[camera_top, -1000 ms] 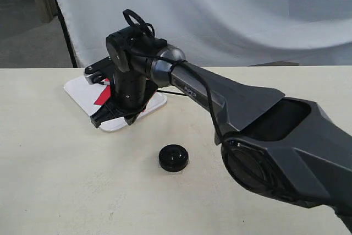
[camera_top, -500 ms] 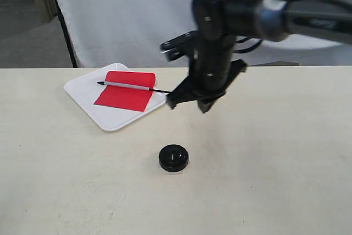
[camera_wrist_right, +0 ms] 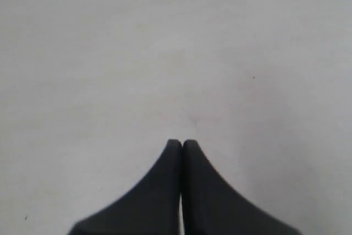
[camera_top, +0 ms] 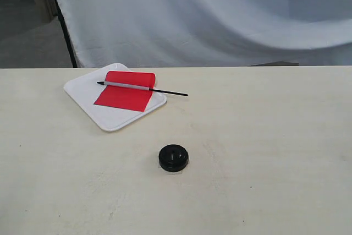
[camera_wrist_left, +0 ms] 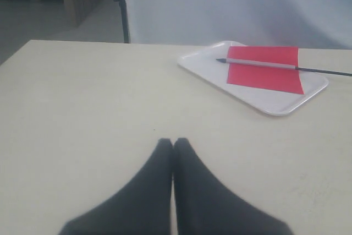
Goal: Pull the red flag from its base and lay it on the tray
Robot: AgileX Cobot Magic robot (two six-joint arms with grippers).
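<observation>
A white cloth backdrop [camera_top: 220, 20] hangs across the far side of my exterior view, and below it the pale bench [camera_top: 264, 163] fills the rest of the picture. On the bench's far left sits the tray [camera_top: 80, 88], flat and turned at an angle to the bench edge.

On the left wrist camera I see the left jaws pressed together, fingertips [camera_wrist_left: 163, 155] touching along their length with no gap I can make out. They hang well above bare bench, with the tray some way ahead of them. On the right wrist camera the right jaws are likewise drawn tight, fingertips [camera_wrist_right: 174, 155] meeting. Below them is only a plain pale surface, which I take to be the bench.

The red flag [camera_top: 125, 96] lies on the tray, its cloth spread flat. The pole rests across the cloth, which curls a little beyond it on the far side. The pole's pointed tip lies over the tray's left part. Its thin black lower end sticks out past the tray's right rim and over the bench.

The base [camera_top: 174, 158] sits flat on the bench nearer the camera, to the right of the tray and well apart from both tray and flag.
</observation>
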